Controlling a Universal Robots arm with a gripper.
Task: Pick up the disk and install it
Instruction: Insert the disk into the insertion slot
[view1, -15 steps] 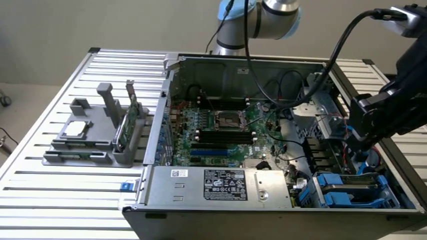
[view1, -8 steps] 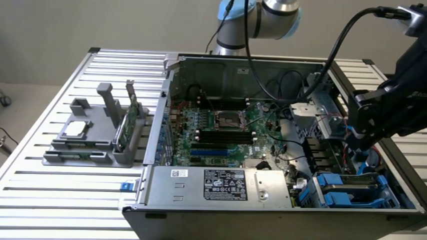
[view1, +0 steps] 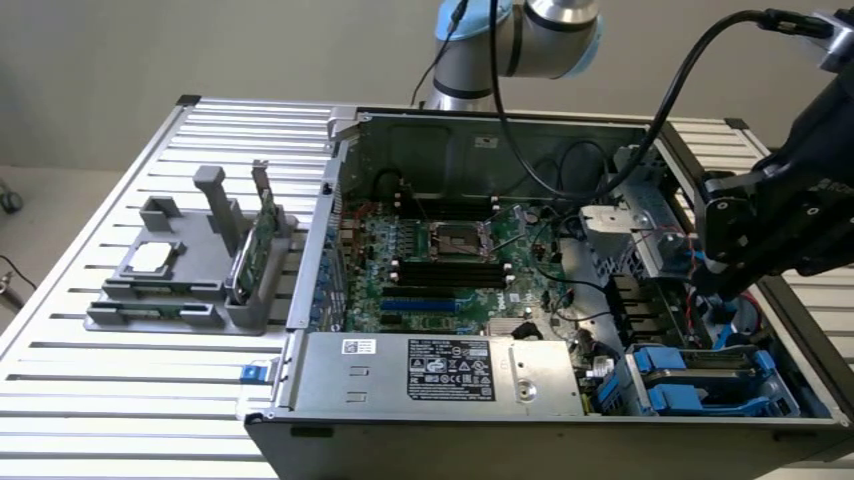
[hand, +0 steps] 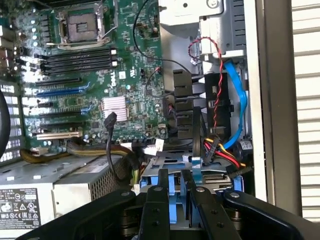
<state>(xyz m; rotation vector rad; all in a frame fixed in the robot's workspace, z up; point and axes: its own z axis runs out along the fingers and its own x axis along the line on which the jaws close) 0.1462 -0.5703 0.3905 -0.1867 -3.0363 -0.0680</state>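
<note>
In the wrist view the disk (hand: 172, 200) appears edge-on, its blue carrier frame visible between my gripper's (hand: 180, 185) empty black fingers (hand: 156, 205). It sits in the drive bay (hand: 200, 172) with its blue rails, at the front corner of the open computer case. In the exterior view my gripper (view1: 721, 290) hangs inside the case at that view's right, above the bay (view1: 694, 385).
The motherboard (view1: 441, 260) and the power supply (view1: 454, 370) fill the rest of the case. A blue cable (hand: 240, 100) and red-black wires (hand: 217, 85) run close beside the bay. A grey fixture (view1: 187, 290) on the slatted table holds a small silver chip (view1: 154, 255) and a green card (view1: 267, 235).
</note>
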